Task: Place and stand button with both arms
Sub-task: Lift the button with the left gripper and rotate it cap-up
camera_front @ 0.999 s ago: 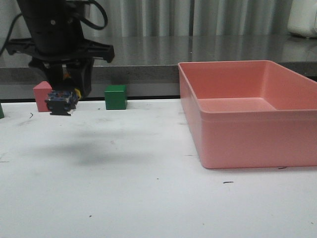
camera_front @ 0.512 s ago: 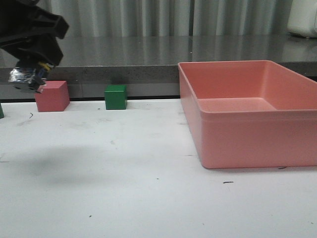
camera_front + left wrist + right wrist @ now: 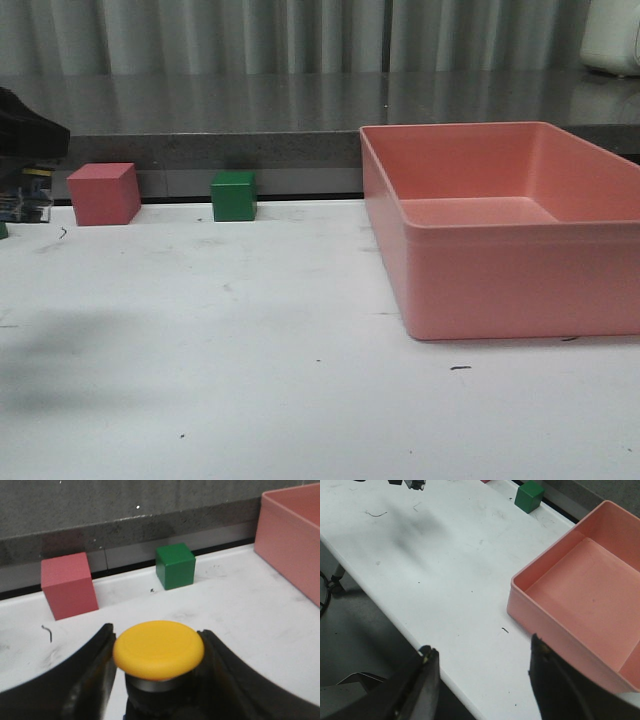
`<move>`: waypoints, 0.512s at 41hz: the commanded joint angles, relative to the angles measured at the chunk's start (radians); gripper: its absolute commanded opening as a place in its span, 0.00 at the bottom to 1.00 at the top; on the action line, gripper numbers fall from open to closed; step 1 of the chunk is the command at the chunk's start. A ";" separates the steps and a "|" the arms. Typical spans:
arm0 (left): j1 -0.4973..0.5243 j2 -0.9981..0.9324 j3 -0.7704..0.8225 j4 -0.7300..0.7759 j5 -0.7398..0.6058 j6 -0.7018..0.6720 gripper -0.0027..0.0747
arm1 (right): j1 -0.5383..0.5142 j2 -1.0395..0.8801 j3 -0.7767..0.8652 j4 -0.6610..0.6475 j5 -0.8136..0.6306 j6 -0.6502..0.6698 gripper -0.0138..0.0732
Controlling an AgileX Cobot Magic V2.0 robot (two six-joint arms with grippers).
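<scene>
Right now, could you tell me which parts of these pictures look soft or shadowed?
Left wrist view: the button is fairly sharp, the left gripper's fingers blurred. Front view: a faint shadow on the table at left. Right wrist view: the right gripper's fingers out of focus.

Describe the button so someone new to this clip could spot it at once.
Start at the big pink tray on the table's right, then look far left, past the green cube and pink cube. The button sits in the left claw, above the table. Its round yellow cap sets it apart from the square cubes.

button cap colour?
Yellow; the button shows best in the left wrist view, held in the left hand.
</scene>
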 commanded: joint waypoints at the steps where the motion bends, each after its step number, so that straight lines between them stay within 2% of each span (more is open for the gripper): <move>1: 0.003 0.017 -0.015 -0.013 -0.194 0.000 0.30 | -0.005 0.001 -0.022 -0.011 -0.064 -0.009 0.65; 21: 0.003 0.280 -0.015 -0.024 -0.568 0.000 0.30 | -0.005 0.001 -0.022 -0.011 -0.064 -0.009 0.65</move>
